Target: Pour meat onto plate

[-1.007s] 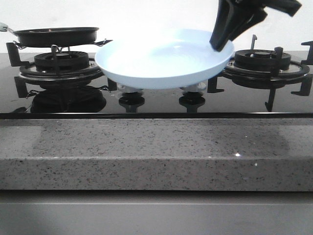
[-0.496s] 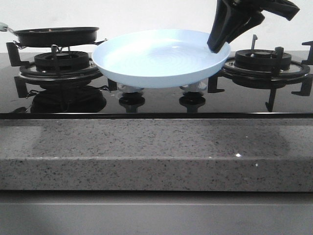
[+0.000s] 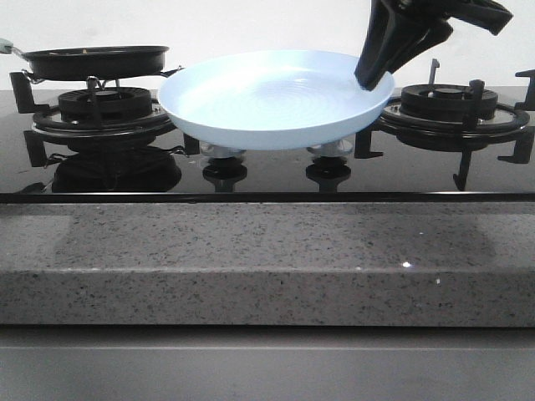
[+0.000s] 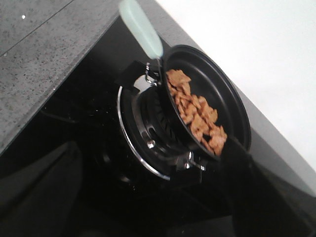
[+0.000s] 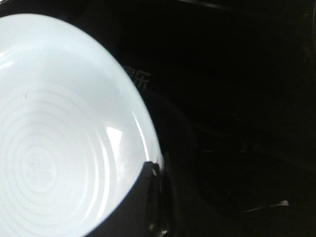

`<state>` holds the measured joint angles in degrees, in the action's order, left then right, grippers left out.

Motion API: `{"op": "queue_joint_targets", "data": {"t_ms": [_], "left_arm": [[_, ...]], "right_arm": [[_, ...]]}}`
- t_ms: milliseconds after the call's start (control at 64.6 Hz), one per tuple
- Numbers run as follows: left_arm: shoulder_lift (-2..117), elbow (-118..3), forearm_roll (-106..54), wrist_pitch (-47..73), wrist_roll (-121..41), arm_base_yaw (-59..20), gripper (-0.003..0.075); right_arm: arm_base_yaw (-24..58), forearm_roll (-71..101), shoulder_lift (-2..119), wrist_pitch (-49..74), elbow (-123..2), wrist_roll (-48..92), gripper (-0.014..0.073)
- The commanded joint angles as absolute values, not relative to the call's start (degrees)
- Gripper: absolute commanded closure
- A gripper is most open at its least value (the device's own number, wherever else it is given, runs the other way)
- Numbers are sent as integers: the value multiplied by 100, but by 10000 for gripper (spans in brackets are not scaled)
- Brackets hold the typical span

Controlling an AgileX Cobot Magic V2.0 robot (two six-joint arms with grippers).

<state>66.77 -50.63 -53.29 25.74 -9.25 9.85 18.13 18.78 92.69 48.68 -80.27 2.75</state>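
The pale-blue plate (image 3: 267,100) hangs tilted above the middle of the hob, its right rim pinched by my right gripper (image 3: 374,75). In the right wrist view the plate (image 5: 49,138) is bare, and my right gripper (image 5: 158,170) is shut on its edge. The meat (image 4: 195,111), a heap of small light-brown pieces, lies in the black frying pan (image 4: 232,98) on the left burner. My left gripper (image 4: 143,187) stands open short of the pan, its dark fingers (image 4: 39,192) wide apart with nothing held. From the front, the pan (image 3: 96,60) shows only its side.
The pan's pale-green handle (image 4: 140,27) sticks out toward the grey stone counter (image 3: 267,259). The right burner (image 3: 451,104) with its black grate stands beside the plate. Two knobs (image 3: 224,171) sit below the plate on the glossy black hob.
Over the last second the plate has shifted slightly left. It has hardly moved in the last half second.
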Motion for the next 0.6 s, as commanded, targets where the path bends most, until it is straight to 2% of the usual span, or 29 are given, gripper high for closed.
{"op": "queue_joint_targets", "data": {"t_ms": [0, 139, 372, 589], "left_arm": [[7034, -5675, -6591, 3178, -1840, 1409, 218], [7951, -6314, -7902, 4410, -2501, 2010, 283], [9158, -7225, -8244, 5227, -2501, 2209, 283], [9865, -7835, -8354, 5405, -2501, 2198, 283]], "right_arm": [[1816, 2035, 8974, 4656, -8166, 331, 652], [1816, 2035, 8974, 4656, -8166, 331, 652], [1816, 2035, 8974, 4656, -8166, 331, 652], [1816, 2035, 8974, 4656, -8166, 331, 652]]}}
